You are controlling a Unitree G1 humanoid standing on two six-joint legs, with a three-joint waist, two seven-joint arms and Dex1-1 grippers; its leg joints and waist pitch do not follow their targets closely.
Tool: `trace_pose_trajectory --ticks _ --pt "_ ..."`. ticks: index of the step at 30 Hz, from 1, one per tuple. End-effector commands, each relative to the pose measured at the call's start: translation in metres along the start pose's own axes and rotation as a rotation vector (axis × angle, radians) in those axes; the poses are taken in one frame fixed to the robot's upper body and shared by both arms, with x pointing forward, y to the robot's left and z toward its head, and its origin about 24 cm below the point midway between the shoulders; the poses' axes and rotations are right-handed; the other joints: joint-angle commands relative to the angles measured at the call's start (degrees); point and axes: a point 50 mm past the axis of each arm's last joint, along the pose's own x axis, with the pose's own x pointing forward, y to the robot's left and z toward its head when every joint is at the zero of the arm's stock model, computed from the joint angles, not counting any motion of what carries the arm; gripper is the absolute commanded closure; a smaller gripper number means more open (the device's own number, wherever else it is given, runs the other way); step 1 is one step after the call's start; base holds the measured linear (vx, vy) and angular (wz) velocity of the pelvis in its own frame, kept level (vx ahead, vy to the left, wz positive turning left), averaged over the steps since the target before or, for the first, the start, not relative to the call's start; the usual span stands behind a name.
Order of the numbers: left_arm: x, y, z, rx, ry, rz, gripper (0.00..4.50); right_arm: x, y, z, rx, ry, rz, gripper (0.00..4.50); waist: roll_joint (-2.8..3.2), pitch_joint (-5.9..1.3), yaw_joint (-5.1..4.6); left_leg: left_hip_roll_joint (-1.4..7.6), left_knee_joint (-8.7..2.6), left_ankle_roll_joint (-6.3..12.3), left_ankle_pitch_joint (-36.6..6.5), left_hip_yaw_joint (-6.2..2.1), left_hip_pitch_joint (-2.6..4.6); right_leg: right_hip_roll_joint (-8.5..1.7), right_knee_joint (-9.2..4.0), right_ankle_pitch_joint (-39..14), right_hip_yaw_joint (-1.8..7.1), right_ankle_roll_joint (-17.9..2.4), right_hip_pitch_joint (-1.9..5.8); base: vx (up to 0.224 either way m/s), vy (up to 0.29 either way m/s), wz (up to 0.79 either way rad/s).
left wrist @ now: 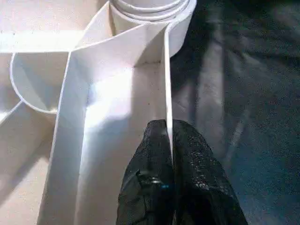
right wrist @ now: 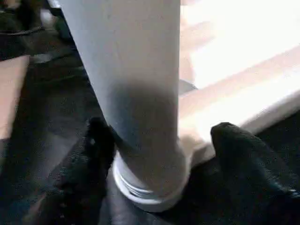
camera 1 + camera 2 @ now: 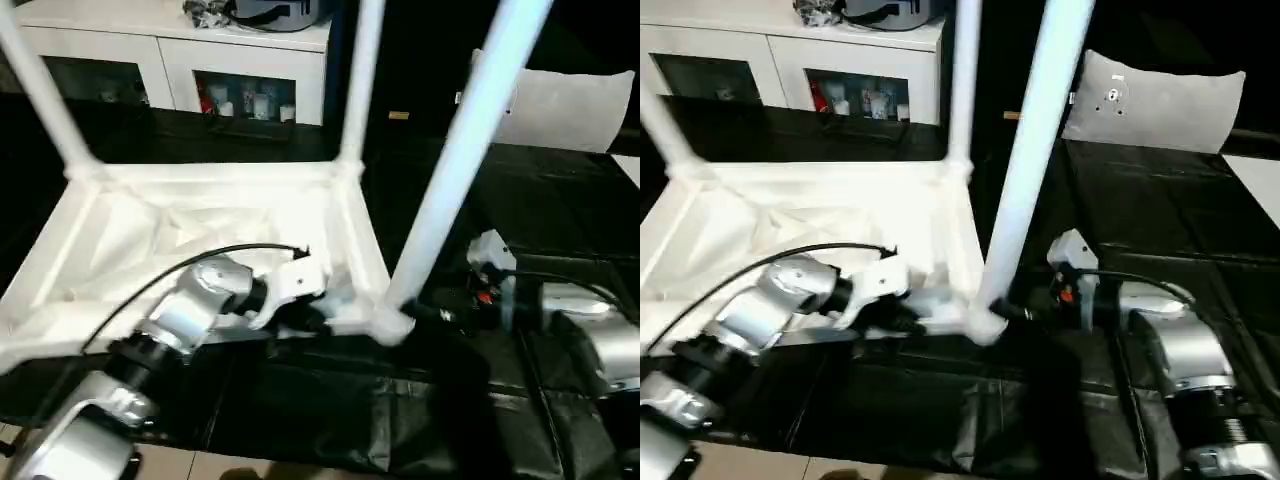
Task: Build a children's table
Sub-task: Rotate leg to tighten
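The white tabletop [image 3: 200, 230] lies upside down on black sheeting, ribbed underside up. Three white legs stand in its corner sockets: one at the far left [image 3: 40, 90], one at the far right [image 3: 362, 80], and a thick-looking one at the near right corner [image 3: 460, 150]. My left gripper [image 1: 168, 124] is shut on the tabletop's thin near rim wall [image 1: 166, 84], close to that near right socket. My right gripper [image 2: 159, 136] is open around the base of the near right leg [image 2: 140, 93]; one finger [image 2: 96, 145] touches it, the other [image 2: 234, 154] stands a little off.
A white cabinet with glass doors [image 3: 170, 40] stands behind the tabletop. A grey pillow [image 3: 570, 105] lies at the back right. Black sheeting [image 3: 330, 410] covers the ground around the work, with a strip of pale floor [image 3: 170, 465] at the near edge.
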Motion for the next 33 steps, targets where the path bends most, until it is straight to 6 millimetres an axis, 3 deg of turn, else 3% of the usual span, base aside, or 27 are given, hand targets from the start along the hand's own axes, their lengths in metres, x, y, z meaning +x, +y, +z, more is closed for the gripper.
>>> trace_pose_trajectory --ticks 1,12,18,22,26,28,30,33 --pt "0.007 -0.009 0.011 0.078 -0.009 -0.108 4.50 0.000 0.002 0.005 -0.002 0.000 0.048 1.32 -0.29 -3.41 0.10 2.52 -3.68 3.85 -8.6 -0.49 0.02 -5.12 -4.45 -15.5 2.90 -9.8 3.27 0.000 0.000 0.00" --pt "0.007 -0.009 0.010 0.090 0.003 -0.123 4.50 0.012 0.011 0.005 0.040 -0.010 0.163 2.33 -0.23 -3.52 0.92 2.45 -3.66 2.76 -8.4 -0.55 0.09 -5.04 -4.36 -15.4 2.91 -9.3 3.19 0.000 0.000 0.00" --pt "0.007 -0.006 0.012 0.049 -0.037 -0.082 4.50 0.014 0.016 0.007 0.063 -0.056 0.145 2.45 -0.31 -3.55 1.05 2.42 -3.62 2.64 -7.9 -0.49 0.15 -5.06 -4.37 -15.2 2.96 -9.1 3.16 0.000 0.000 0.00" --pt "0.013 0.006 0.019 -0.072 -0.106 0.080 4.50 0.027 0.003 0.008 0.092 -0.087 -0.112 2.46 -0.33 -3.35 0.64 2.20 -3.83 1.51 -9.3 -0.64 0.09 -5.12 -4.82 -19.0 2.79 -8.1 3.13 0.000 0.000 0.00" --pt "0.022 0.014 0.024 -0.176 -0.132 0.217 4.50 0.041 -0.013 0.010 0.174 -0.108 -0.390 2.50 -0.33 -3.33 -0.84 1.97 -4.09 -0.08 -10.0 -0.90 -0.08 -5.20 -5.26 -23.2 2.59 -6.1 3.14 0.000 0.000 0.00" --pt "0.025 0.016 0.025 -0.197 -0.128 0.257 4.50 0.043 -0.016 0.010 0.185 -0.104 -0.451 2.52 -0.42 -3.39 -1.41 1.80 -3.97 0.05 -9.3 -0.83 -0.27 -5.13 -5.26 -22.2 2.64 -6.1 3.30 0.000 0.000 0.00" --pt "0.033 0.021 0.031 -0.239 -0.131 0.346 4.50 0.049 -0.025 0.006 0.253 -0.091 -0.639 2.52 -0.36 -3.51 -2.04 1.69 -3.83 0.22 -7.3 -0.69 -0.26 -4.93 -5.01 -19.5 2.78 -6.6 3.20 0.000 0.000 0.00" --pt "0.039 0.022 0.036 -0.256 -0.145 0.382 4.50 0.053 -0.028 0.004 0.268 -0.097 -0.739 2.52 -0.36 -3.68 -2.13 1.67 -3.73 0.52 -6.3 -0.63 -0.22 -4.92 -4.79 -16.9 2.84 -7.1 3.33 0.000 0.000 0.00"
